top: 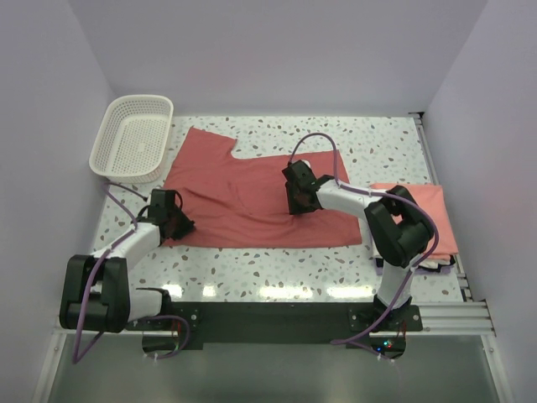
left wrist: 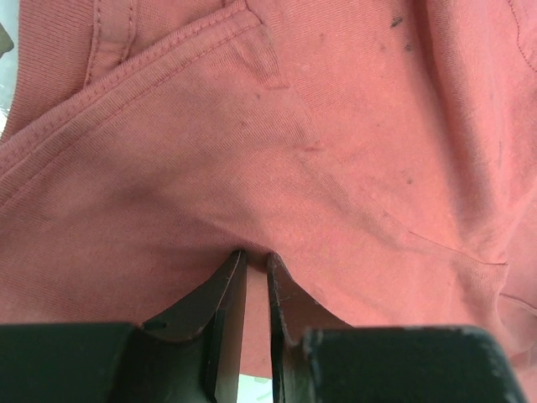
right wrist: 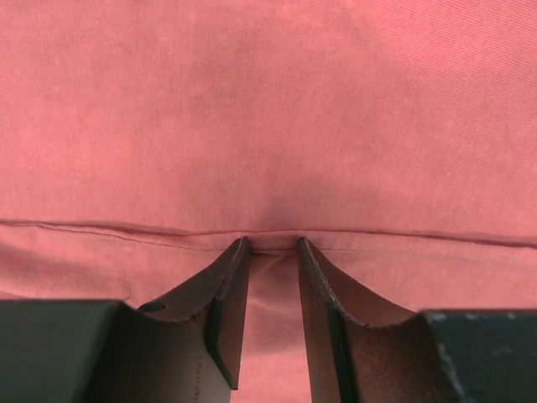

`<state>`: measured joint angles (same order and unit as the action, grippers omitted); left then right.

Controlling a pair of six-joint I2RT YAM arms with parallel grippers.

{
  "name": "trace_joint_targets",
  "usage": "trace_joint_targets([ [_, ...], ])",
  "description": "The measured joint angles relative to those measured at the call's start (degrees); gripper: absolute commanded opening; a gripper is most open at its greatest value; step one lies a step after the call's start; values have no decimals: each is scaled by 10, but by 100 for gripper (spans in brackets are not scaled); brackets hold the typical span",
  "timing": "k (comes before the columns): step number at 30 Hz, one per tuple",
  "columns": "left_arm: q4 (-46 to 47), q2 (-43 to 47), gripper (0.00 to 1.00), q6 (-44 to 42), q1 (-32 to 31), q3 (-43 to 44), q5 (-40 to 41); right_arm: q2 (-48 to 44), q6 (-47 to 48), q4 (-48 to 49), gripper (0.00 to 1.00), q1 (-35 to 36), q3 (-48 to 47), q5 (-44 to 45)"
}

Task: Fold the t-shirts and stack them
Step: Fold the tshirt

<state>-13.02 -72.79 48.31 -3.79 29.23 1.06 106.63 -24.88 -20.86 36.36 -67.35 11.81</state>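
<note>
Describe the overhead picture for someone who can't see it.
Two robot arms reach over a speckled table onto a dusty red t-shirt spread flat: the left gripper at its near-left edge, the right gripper near its middle. A folded salmon t-shirt lies at the right edge, and a white basket stands at the far left corner.

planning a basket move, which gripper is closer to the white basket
Left. The left gripper is over the red shirt at its edge close by the basket; the right gripper sits mid-shirt, farther right.
</note>
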Motion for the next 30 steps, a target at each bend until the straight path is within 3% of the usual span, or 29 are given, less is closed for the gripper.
trace_joint_targets([
  [7,1,-1,20,0,0,0,0,0,0,2,30,0,0,-2],
  [16,6,-4,20,0,0,0,-1,0,-1,3,7,0,0,-6],
  [30,8,-5,17,1,0,0,1,-14,-10,1,4,-3,8,7],
])
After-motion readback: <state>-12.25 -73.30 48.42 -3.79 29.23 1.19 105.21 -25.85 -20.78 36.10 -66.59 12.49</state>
